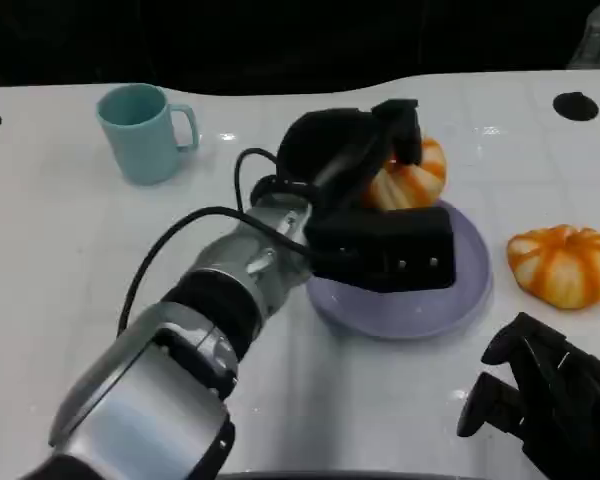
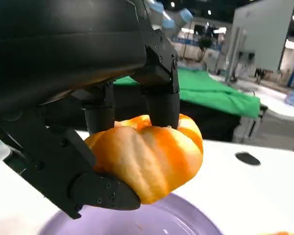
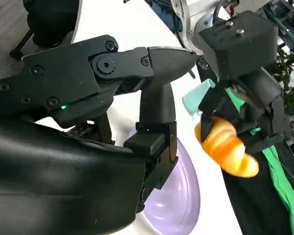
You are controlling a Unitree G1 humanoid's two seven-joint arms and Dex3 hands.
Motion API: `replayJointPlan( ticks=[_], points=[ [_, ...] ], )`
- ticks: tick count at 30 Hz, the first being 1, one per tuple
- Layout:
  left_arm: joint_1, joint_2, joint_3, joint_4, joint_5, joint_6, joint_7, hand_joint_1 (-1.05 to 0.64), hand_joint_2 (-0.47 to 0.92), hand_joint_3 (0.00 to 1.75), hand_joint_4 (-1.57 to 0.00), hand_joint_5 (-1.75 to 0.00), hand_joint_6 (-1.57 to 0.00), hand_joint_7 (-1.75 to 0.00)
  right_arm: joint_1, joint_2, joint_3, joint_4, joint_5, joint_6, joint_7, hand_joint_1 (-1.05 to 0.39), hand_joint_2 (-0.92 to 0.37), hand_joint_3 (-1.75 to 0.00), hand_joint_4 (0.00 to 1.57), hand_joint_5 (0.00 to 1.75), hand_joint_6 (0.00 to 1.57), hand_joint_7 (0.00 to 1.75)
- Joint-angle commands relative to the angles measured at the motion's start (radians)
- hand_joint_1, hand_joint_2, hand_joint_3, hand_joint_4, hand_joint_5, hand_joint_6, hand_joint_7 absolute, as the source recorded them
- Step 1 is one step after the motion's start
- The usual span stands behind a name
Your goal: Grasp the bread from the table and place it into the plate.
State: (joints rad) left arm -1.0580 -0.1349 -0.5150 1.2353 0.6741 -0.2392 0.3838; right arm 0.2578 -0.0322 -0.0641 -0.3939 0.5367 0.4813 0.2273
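My left hand (image 1: 355, 150) grips an orange-and-white striped bread (image 1: 412, 180) and holds it over the far rim of the lilac plate (image 1: 460, 300). The left wrist view shows the bread (image 2: 149, 159) pinched between black fingers (image 2: 161, 98) just above the plate (image 2: 181, 220), not touching it. From the right wrist view the held bread (image 3: 225, 147) hangs above the plate (image 3: 176, 196). A second striped bread (image 1: 563, 262) lies on the table to the right of the plate. My right hand (image 1: 545, 395) hovers above the table at the near right with fingers curled in, holding nothing.
A teal mug (image 1: 142, 132) stands at the far left of the white table (image 1: 70, 250). Two dark round holes (image 1: 576, 105) mark the table's far corners. The left forearm and its black cable (image 1: 170, 240) stretch across the table's middle.
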Motion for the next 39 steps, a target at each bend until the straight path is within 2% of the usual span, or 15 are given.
replayJointPlan(
  ticks=[1,2,3,5,7,9,14,18,21,22,23,25,27,30,39],
  points=[
    [-0.036,-0.012,0.004,0.017,-0.014,0.025,-0.042,-0.23,0.56,0.82,-0.93,-1.75,-0.71,-1.39,0.004,0.004,-0.006,-0.004,0.002,-0.011,-0.009,-0.48,-0.92,-0.31,0.68,1.75,0.54,1.60],
    [-0.041,-0.020,0.003,0.020,-0.015,0.036,-0.054,-0.23,0.57,0.82,-0.92,-1.75,-0.71,-1.39,0.005,0.001,-0.005,-0.005,-0.001,-0.012,-0.007,-0.48,-0.92,-0.30,0.68,1.75,0.54,1.59],
    [-0.044,-0.025,0.002,0.022,-0.015,0.044,-0.062,-0.23,0.62,0.77,-0.90,-1.75,-0.72,-1.17,0.006,0.000,-0.004,-0.006,-0.003,-0.013,-0.006,-0.48,-0.92,-0.30,0.68,1.75,0.54,1.60],
    [-0.052,-0.035,-0.002,0.028,-0.014,0.063,-0.081,-0.22,0.66,0.73,-0.89,-1.75,-0.74,-1.03,0.007,-0.004,-0.002,-0.007,-0.009,-0.016,-0.005,-0.49,-0.92,-0.30,0.67,1.75,0.53,1.60],
    [-0.060,-0.040,-0.013,0.036,-0.007,0.082,-0.101,-0.22,0.77,0.50,-0.88,-1.75,-0.84,-0.52,0.008,-0.007,-0.002,-0.003,-0.012,-0.022,0.002,-0.49,-0.92,-0.30,0.66,1.75,0.52,1.61],
    [-0.064,-0.041,-0.021,0.041,-0.003,0.091,-0.117,-0.23,0.85,0.37,-0.86,-1.75,-0.90,-0.30,0.009,-0.007,-0.004,0.002,-0.009,-0.028,0.011,-0.49,-0.92,-0.30,0.66,1.75,0.52,1.61],
    [-0.067,-0.041,-0.045,0.050,0.012,0.109,-0.130,-0.23,0.90,0.26,-0.82,-1.75,-0.95,-0.23,0.011,-0.006,-0.004,0.001,-0.004,-0.026,0.009,-0.48,-0.92,-0.30,0.67,1.75,0.53,1.60],
    [-0.058,-0.040,-0.050,0.058,0.015,0.105,-0.126,-0.22,0.89,0.17,-0.81,-1.75,-1.06,-0.33,0.013,0.000,-0.006,-0.005,0.003,-0.018,0.000,-0.48,-0.92,-0.29,0.66,1.75,0.53,1.59],
    [-0.050,-0.038,-0.034,0.062,0.000,0.083,-0.135,-0.22,0.86,0.12,-0.78,-1.75,-1.06,-0.36,0.010,0.000,-0.006,0.002,0.005,-0.024,0.008,-0.48,-0.92,-0.29,0.67,1.75,0.53,1.59],
    [-0.050,-0.036,-0.021,0.067,-0.016,0.076,-0.183,-0.23,0.87,0.12,-0.71,-1.65,-0.98,-0.33,0.009,-0.001,-0.005,0.005,0.003,-0.026,0.008,-0.48,-0.92,-0.29,0.67,1.75,0.53,1.59],
    [-0.052,-0.029,-0.022,0.072,-0.019,0.070,-0.234,-0.24,0.89,0.13,-0.60,-1.37,-0.84,-0.23,0.007,-0.001,-0.005,0.005,0.003,-0.025,0.008,-0.48,-0.92,-0.29,0.67,1.75,0.54,1.59],
    [-0.056,-0.020,-0.023,0.077,-0.025,0.068,-0.309,-0.36,0.92,0.21,-0.45,-0.63,-0.57,-0.06,0.006,-0.003,-0.005,0.006,0.000,-0.025,0.007,-0.49,-0.92,-0.29,0.67,1.75,0.54,1.59],
    [-0.057,-0.016,-0.020,0.077,-0.032,0.071,-0.350,-0.44,0.92,0.25,-0.34,-0.32,-0.40,-0.01,0.006,-0.005,-0.005,0.005,-0.002,-0.026,0.007,-0.49,-0.92,-0.29,0.67,1.75,0.54,1.59],
    [-0.059,-0.010,-0.001,0.075,-0.054,0.075,-0.423,-0.60,0.92,0.29,-0.12,-0.14,-0.16,0.00,0.004,-0.006,-0.010,0.003,0.003,-0.017,0.003,-0.49,-0.92,-0.28,0.66,1.75,0.53,1.60],
    [-0.072,0.009,0.020,0.070,-0.077,0.094,-0.559,-0.82,0.92,0.34,0.00,-0.01,-0.02,0.00,-0.002,-0.011,-0.014,0.014,0.006,-0.021,0.014,-0.49,-0.92,-0.28,0.66,1.75,0.52,1.60]
  ],
)
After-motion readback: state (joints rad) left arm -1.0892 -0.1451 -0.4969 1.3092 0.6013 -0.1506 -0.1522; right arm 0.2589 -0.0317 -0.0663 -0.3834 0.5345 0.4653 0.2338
